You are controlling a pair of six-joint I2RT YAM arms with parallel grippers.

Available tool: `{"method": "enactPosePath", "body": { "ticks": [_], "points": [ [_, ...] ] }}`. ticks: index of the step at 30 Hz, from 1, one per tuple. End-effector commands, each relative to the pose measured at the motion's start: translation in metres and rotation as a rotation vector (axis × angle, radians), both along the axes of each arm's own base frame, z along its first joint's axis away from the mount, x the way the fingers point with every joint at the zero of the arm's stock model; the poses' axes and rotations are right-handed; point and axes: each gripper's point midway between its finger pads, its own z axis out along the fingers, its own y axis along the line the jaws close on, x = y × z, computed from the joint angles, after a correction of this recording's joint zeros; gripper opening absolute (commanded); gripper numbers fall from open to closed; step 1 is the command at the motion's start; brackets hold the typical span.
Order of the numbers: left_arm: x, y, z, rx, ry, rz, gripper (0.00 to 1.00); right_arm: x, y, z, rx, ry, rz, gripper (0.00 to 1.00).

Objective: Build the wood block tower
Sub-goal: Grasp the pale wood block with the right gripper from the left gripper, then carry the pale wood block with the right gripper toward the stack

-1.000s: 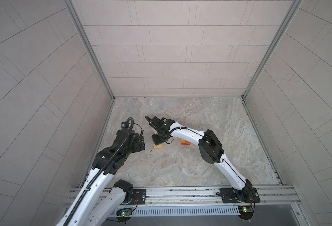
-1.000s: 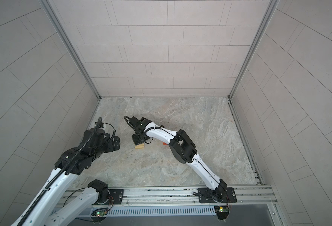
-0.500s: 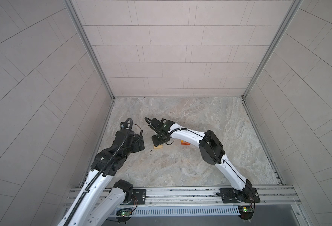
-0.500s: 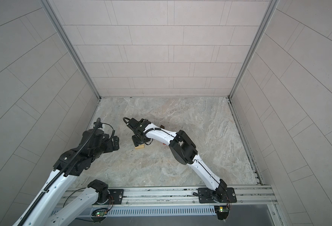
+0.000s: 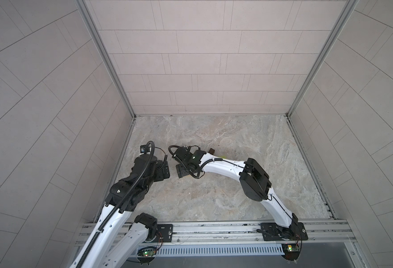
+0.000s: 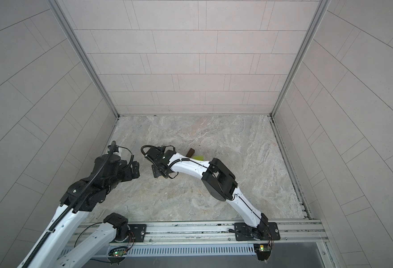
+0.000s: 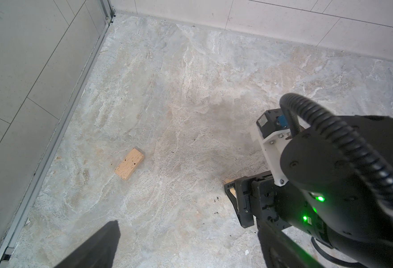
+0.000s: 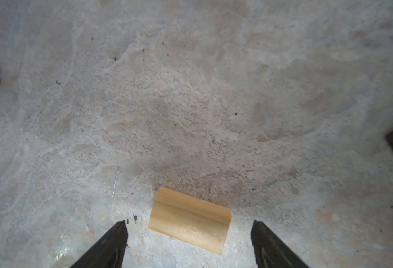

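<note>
Between the two dark fingers [image 8: 112,243] of the right gripper [image 8: 188,234] lies a tan block [image 8: 189,219], flat on the marble floor [image 8: 190,104]. The jaws stand apart, with a gap on each side of the block, so they do not clamp it. In both top views this gripper [image 5: 181,171] reaches across to the left part of the floor. Behind its arm a dark brown block [image 6: 190,152] and a yellow-green block [image 6: 198,158] show, partly hidden; no stacked tower can be seen. The left gripper [image 7: 188,246] hangs just beside the right one, its jaws wide apart and empty. A second tan block [image 7: 129,167] lies flat near the left wall, well apart from both grippers.
</note>
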Motion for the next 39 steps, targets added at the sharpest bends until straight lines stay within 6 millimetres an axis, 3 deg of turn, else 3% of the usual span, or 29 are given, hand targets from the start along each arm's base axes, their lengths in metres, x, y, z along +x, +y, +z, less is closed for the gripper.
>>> {"method": "enactPosePath", "body": {
  "ticks": [1, 8, 18, 28, 39],
  "points": [
    [-0.002, 0.005, 0.000, 0.005, -0.013, 0.018, 1.00, 0.005, -0.007, 0.008, 0.013, -0.040, -0.134, 0.85],
    [-0.004, 0.005, 0.003, -0.001, -0.028, 0.018, 1.00, -0.001, 0.006, -0.005, 0.012, -0.027, -0.148, 0.85],
    [-0.006, 0.007, 0.006, -0.001, -0.046, 0.024, 1.00, -0.003, 0.004, -0.023, -0.027, -0.012, -0.171, 0.84],
    [-0.007, 0.008, 0.007, 0.000, -0.055, 0.030, 1.00, -0.006, -0.001, -0.041, -0.064, 0.011, -0.173, 0.73],
    [-0.008, 0.009, 0.008, 0.003, -0.059, 0.034, 1.00, -0.004, -0.001, -0.035, -0.078, -0.001, -0.150, 0.60]
  ]
}}
